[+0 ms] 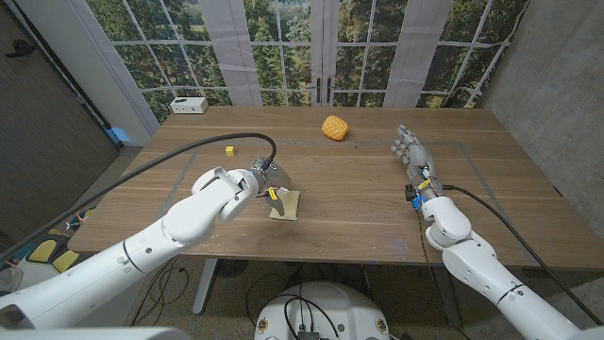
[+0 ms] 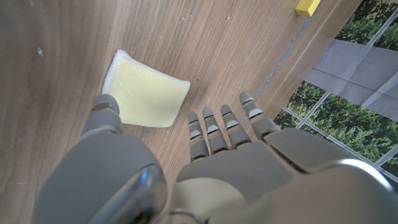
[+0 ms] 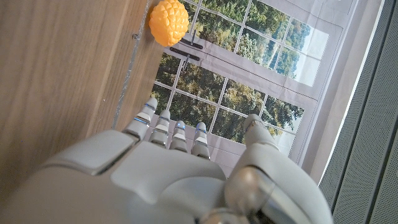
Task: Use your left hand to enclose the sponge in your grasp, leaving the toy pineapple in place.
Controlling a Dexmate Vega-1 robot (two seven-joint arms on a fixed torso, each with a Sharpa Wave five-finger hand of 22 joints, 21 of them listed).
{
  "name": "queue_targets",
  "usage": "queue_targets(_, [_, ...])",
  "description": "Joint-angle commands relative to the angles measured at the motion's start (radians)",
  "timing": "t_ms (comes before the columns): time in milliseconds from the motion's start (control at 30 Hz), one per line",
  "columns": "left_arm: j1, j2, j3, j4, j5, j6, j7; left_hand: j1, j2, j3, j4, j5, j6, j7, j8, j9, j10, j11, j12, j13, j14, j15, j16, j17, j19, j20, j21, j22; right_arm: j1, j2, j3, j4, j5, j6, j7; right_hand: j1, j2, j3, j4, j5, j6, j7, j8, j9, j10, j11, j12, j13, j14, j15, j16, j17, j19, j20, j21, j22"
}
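Grey and white, the left hand (image 2: 205,168) sits low in the left wrist view, its fingers (image 2: 217,127) straight and slightly apart, holding nothing. Its thumb tip lies at the edge of the pale yellow square foam sponge (image 2: 144,93), which rests flat on the brown wooden worktop (image 2: 205,37); whether the thumb actually touches it I cannot tell. In the head view the hand (image 1: 269,186) hovers just left of centre, directly over the sponge (image 1: 286,205), which peeks out beneath it.

By my reading the approach is done and the enclosing is not: the fingers have yet to curl round the sponge, and it has not left the wood.

Up toward the top centre of the head view the orange knobbly toy pineapple (image 1: 333,127) stands well apart from the sponge, undisturbed. The right hand (image 1: 415,161) waits at centre right, fingers extended and empty. A small yellow block (image 1: 228,149) lies upper left.
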Motion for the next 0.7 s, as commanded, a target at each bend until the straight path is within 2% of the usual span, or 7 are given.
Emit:
queue_targets(33, [-0.015,-0.036,0.010,0.033,0.008,-0.011,-0.039,-0.013,0.003,-0.008,0.003,0.005,0.004,0.003,-0.003,0.004,0.017,-0.003,0.007,0.006,0.014,-0.004,0.006,0.004,0.012,0.003,0.008,0.004,0.007,-0.006,-0.002,0.005,0.000,-0.006,0.011,-0.012,-0.002,-0.002,0.002,0.004,0.009,-0.004,-0.002,0.002,0.006,0.000,0.003,0.005,0.006,0.002,0.007,0.002,0.009,0.005,0.003,0.003])
queue_targets(100, [-0.020,-0.045,0.005,0.041,-0.030,-0.012,-0.045,-0.015,0.005,-0.009,0.005,0.005,0.004,0.001,-0.003,0.004,0.022,-0.006,0.009,0.006,0.016,-0.004,0.007,0.004,0.013,0.003,0.008,0.004,0.008,-0.006,-0.002,0.007,0.000,-0.005,0.012,-0.013,-0.002,-0.002,0.002,0.004,0.009,-0.003,-0.002,0.002,0.005,0.000,0.003,0.005,0.007,0.002,0.006,0.002,0.010,0.006,0.003,0.003])
queue_targets(333, [-0.038,-0.053,0.034,0.056,-0.003,-0.022,-0.047,-0.025,0.013,-0.015,0.012,0.007,0.011,0.004,-0.001,0.004,0.042,-0.008,0.014,0.007,0.032,-0.011,0.012,0.005,0.017,0.002,0.009,0.005,0.007,-0.008,0.001,0.008,-0.002,-0.006,0.007,-0.015,-0.003,-0.002,0.003,0.005,0.009,-0.006,-0.002,0.002,0.006,-0.002,0.003,0.005,0.013,-0.001,0.008,0.002,0.013,0.012,0.004,0.003])
queue_targets(533, [-0.059,-0.069,0.066,0.065,0.040,-0.026,-0.086,-0.025,0.016,-0.018,0.014,0.008,0.014,0.008,-0.001,0.004,0.047,-0.008,0.015,0.008,0.035,-0.009,0.011,0.005,0.018,0.002,0.009,0.006,0.004,-0.006,0.004,0.017,0.000,0.003,0.009,-0.016,-0.003,-0.001,0.004,0.005,0.008,-0.006,-0.003,0.002,0.005,-0.002,0.002,0.005,0.017,-0.002,0.008,0.003,0.016,0.014,0.005,0.003])
queue_targets(567, [-0.057,-0.051,0.058,0.064,0.007,-0.054,-0.043,-0.025,0.017,-0.018,0.014,0.008,0.014,0.008,-0.001,0.004,0.050,-0.007,0.015,0.008,0.037,-0.009,0.012,0.004,0.019,0.002,0.010,0.006,0.003,-0.005,0.005,0.018,0.002,0.003,0.008,-0.016,-0.003,-0.001,0.004,0.005,0.008,-0.006,-0.003,0.002,0.005,-0.001,0.002,0.005,0.017,-0.002,0.008,0.003,0.016,0.014,0.004,0.003])
queue_targets(600, [-0.055,-0.065,0.068,0.061,0.064,-0.025,-0.071,-0.025,0.017,-0.018,0.014,0.008,0.015,0.009,-0.001,0.004,0.051,-0.009,0.016,0.008,0.037,-0.009,0.012,0.004,0.020,0.002,0.010,0.006,0.003,-0.005,0.005,0.020,0.002,0.006,0.010,-0.016,-0.003,-0.001,0.004,0.005,0.008,-0.006,-0.003,0.002,0.005,-0.003,0.002,0.005,0.019,-0.003,0.008,0.002,0.017,0.015,0.005,0.003])
queue_targets(700, [-0.052,-0.067,0.079,0.061,0.105,-0.027,-0.070,-0.022,0.018,-0.019,0.013,0.009,0.015,0.009,-0.001,0.004,0.057,-0.012,0.017,0.008,0.043,-0.011,0.013,0.004,0.025,0.006,0.012,0.006,0.001,-0.003,0.006,0.025,0.006,0.008,0.009,-0.018,-0.003,-0.001,0.005,0.005,0.008,-0.007,-0.003,0.002,0.006,-0.003,0.002,0.005,0.020,-0.002,0.009,0.003,0.017,0.016,0.005,0.003])
